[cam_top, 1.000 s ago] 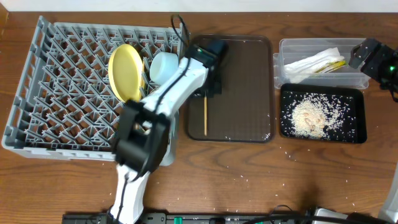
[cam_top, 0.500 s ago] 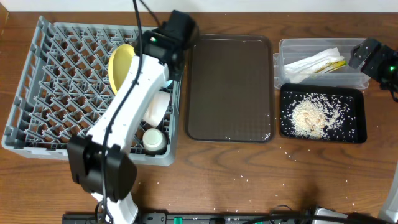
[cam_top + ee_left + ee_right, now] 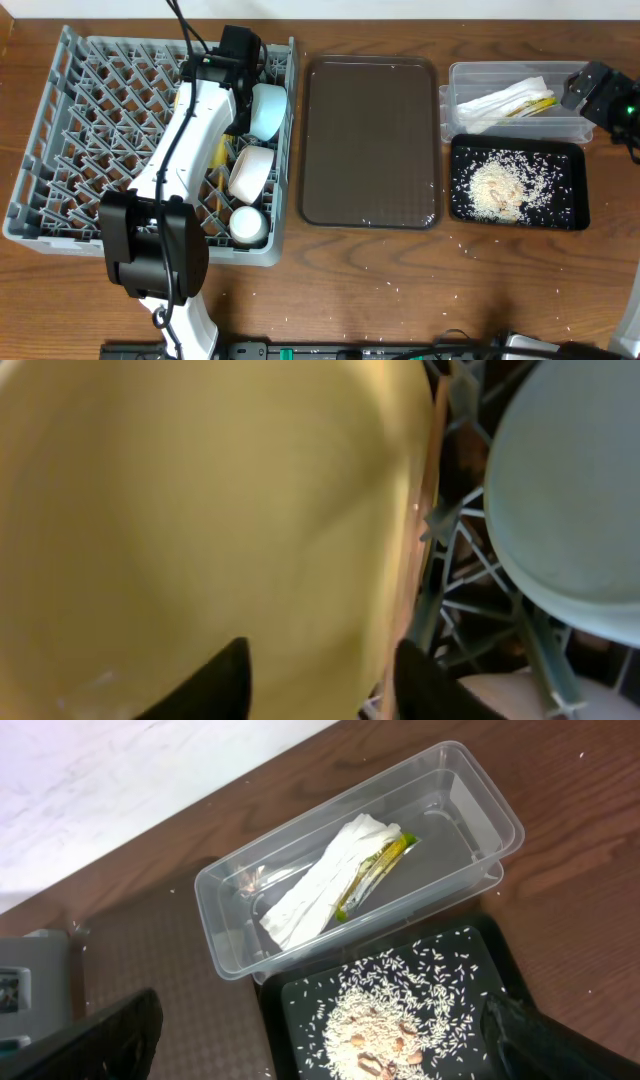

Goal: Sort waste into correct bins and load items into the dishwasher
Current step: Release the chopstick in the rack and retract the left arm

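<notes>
In the grey dish rack (image 3: pixel 70 150), we see the left claw (image 3: pixel 320 685) spread open over the yellow plate (image 3: pixel 200 510). A wooden chopstick (image 3: pixel 415 530) runs lengthwise straight ahead of it, between plate and light blue bowl (image 3: pixel 570 490). The right claw (image 3: pixel 598 90), open and empty, hangs well apart above the clear tub (image 3: pixel 495 815).

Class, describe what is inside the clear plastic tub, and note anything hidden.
Inside the clear tub lie a crumpled white napkin and, against it, a wrapper with yellow-green print. Whatever lies beneath the napkin is covered.
</notes>
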